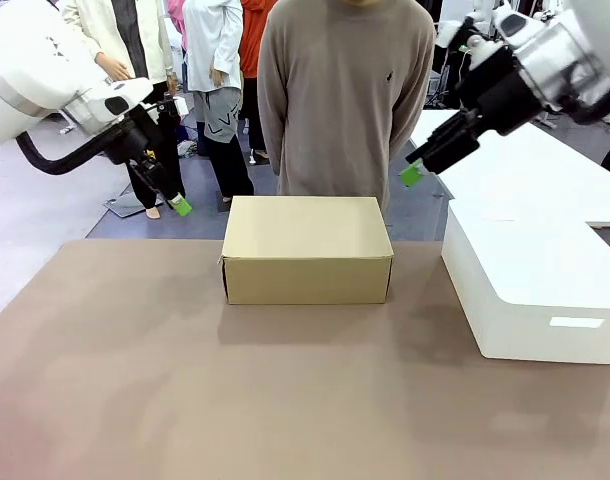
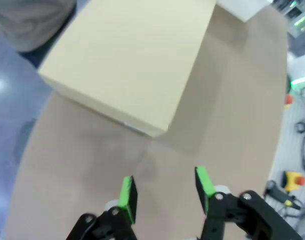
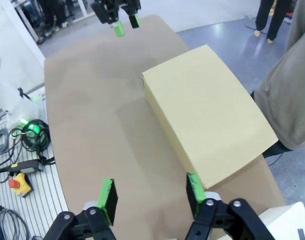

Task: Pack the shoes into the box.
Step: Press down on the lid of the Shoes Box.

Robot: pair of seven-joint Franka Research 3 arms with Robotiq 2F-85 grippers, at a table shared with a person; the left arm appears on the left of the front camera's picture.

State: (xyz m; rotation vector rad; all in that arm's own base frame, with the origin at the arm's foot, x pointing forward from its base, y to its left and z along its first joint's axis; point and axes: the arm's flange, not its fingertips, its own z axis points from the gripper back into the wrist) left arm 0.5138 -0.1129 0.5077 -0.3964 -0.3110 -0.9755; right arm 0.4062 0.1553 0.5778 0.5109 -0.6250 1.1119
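Front view: we see the box [image 1: 307, 248] closed, lid down, on the brown table [image 1: 185, 380] before a person standing at the far side; the left gripper [image 1: 175, 203] and right gripper [image 1: 413, 172] hang raised to either side of it, well clear, beside a white block [image 1: 530, 290]. Left wrist view: our left gripper [image 2: 165, 192] has its green pads parted on nothing, above bare table just short of the box [image 2: 127, 60]. Right wrist view: our right gripper [image 3: 150, 195] likewise stands apart and empty, the box [image 3: 207, 120] ahead. We judge packing finished or at its close, with the shoes presumably inside. The next move calls only for confirming the lid sits flush and retiring both arms.
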